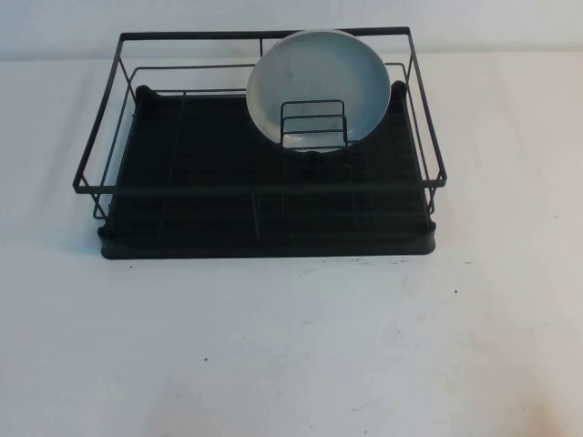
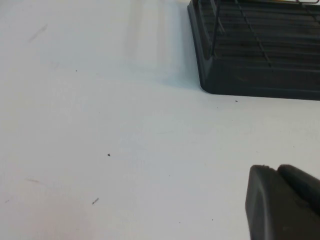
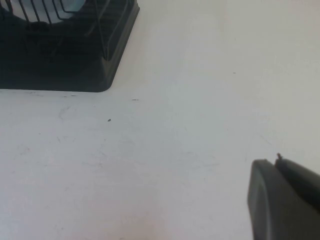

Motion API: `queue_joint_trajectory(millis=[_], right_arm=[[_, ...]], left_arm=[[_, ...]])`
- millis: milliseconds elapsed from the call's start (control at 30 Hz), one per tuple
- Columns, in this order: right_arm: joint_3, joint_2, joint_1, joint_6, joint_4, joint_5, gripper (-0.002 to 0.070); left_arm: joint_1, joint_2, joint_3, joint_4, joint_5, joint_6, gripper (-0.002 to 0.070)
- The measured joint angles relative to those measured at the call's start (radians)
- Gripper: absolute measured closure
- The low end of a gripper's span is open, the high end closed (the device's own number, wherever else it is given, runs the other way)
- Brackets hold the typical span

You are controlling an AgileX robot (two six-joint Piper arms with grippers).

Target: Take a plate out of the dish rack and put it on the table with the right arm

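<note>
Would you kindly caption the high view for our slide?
Plate propped upright in dish rack on table; no hand visible.

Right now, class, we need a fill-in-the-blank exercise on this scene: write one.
1. The plate stands on edge inside the ____.
2. The rack sits on a white ____.
3. Part of the right hand shows over bare table, holding ____.
4. The number of plates in the rack is ____.

Missing words: rack; table; nothing; one

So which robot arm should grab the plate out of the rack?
Probably the right. The plate leans in the dish rack's right half. The right gripper, shut, hovers over the table by the rack's right corner; the left gripper sits by the left corner, farther away.
</note>
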Motion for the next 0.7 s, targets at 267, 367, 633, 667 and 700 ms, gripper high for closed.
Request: queue_joint_trajectory(millis=[267,367,633,667,700], right_arm=[[0.000,0.000,0.000,0.000,0.003,0.000,0.0694],[0.000,0.000,0.000,0.000,0.005,0.000,0.0694],[0.000,0.000,0.000,0.000,0.013,0.000,0.0694],[0.000,0.000,0.000,0.000,0.016,0.000,0.0694],[0.000,0.000,0.000,0.000,0.016,0.000,0.0694]], left_arm=[[0.000,0.000,0.000,0.000,0.000,0.000,0.0679],[0.000,0.000,0.000,0.000,0.000,0.000,0.0679],[0.000,0.000,0.000,0.000,0.000,0.000,0.0679],[0.000,0.000,0.000,0.000,0.000,0.000,0.0679],[0.000,0.000,0.000,0.000,0.000,0.000,0.0679]])
